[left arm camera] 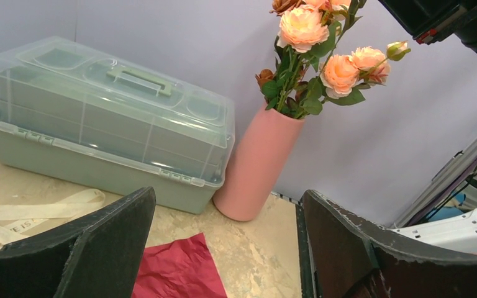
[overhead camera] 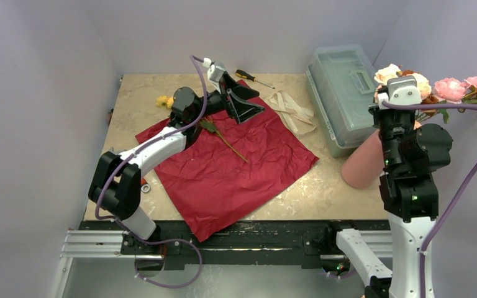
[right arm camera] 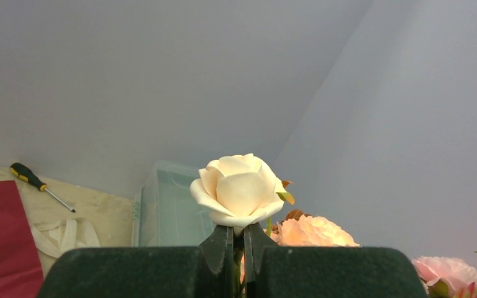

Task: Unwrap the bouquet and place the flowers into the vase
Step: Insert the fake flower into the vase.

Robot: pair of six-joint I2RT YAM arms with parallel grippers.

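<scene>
Holding cream rose (right arm camera: 239,189) in clamped right gripper (right arm camera: 238,234) above vase (overhead camera: 361,166), desk (overhead camera: 323,186) 3 o'clock | left gripper (overhead camera: 246,102) spread wide, empty, over red paper (overhead camera: 236,171) | done: paper flat, ribbon (overhead camera: 292,108) off, several flowers (left arm camera: 313,43) vased | left: stem (overhead camera: 227,139) on paper, yellow bloom (overhead camera: 164,100) at 11 o'clock | hidden: vase mouth behind right arm (overhead camera: 410,155)

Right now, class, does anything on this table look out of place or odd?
Yes. A screwdriver lies at the far edge of the table, unrelated to flower arranging. A yellow flower lies on the bare table, off the red paper, apart from the flowers in the vase.
</scene>
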